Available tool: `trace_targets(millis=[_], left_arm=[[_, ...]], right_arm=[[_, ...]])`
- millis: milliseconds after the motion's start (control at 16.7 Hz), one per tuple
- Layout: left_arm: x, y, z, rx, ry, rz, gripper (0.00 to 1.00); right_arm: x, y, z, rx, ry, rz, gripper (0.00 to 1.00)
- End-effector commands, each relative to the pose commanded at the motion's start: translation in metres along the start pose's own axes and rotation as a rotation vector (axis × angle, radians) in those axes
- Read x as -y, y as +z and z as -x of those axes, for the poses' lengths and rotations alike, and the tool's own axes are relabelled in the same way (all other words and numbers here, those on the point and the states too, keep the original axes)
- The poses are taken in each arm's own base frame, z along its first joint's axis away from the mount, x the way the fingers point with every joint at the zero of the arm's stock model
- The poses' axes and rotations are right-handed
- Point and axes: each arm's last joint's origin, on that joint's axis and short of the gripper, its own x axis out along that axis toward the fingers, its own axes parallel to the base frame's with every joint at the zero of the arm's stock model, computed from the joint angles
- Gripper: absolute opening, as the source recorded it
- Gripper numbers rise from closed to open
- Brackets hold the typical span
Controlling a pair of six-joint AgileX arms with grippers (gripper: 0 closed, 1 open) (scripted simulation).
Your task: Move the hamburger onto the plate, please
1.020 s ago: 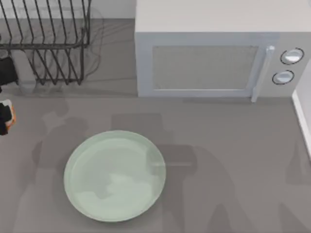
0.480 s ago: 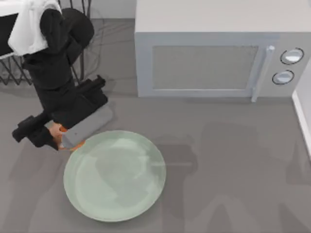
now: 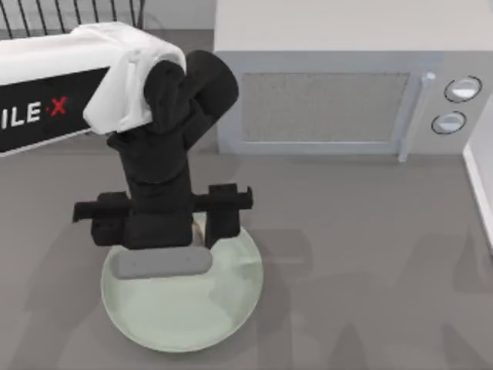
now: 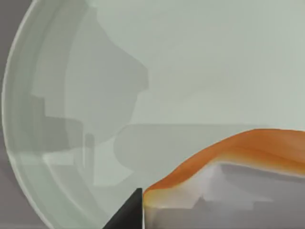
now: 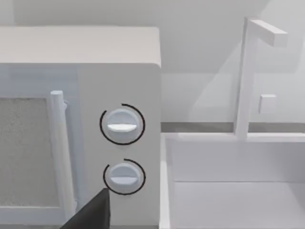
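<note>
The microwave stands at the worktop's far edge. The plate, near the front edge left of centre, is bare. Above it the left gripper holds the hamburger between its fingers; the bun looks soft and light, best held gently at its sides.

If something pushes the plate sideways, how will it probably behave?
The plate looks glossy and rests flat on the smooth table, so it would probably slide, not tip. Its rim is shallow and raised, which may give a gripper little to hold. It looks stiff, perhaps fragile.
</note>
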Motion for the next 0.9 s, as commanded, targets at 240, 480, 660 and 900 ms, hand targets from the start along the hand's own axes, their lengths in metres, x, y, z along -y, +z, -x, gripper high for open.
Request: trace_targets(millis=[240, 480, 660, 900], left_arm=[[-0.002, 0.002, 0.000, -0.001, 0.000, -0.017, 0.00], [-0.001, -0.001, -0.011, 0.003, -0.001, -0.007, 0.00], [-0.003, -0.001, -0.033, -0.007, 0.004, -0.015, 0.00], [-0.002, 0.000, -0.045, -0.001, 0.000, -0.017, 0.00]], right_arm=[[0.000, 0.000, 0.000, 0.000, 0.000, 0.000, 1.00], [0.000, 0.000, 0.000, 0.000, 0.000, 0.000, 1.00], [0.000, 0.000, 0.000, 0.000, 0.000, 0.000, 1.00], [0.000, 0.000, 0.000, 0.000, 0.000, 0.000, 1.00]])
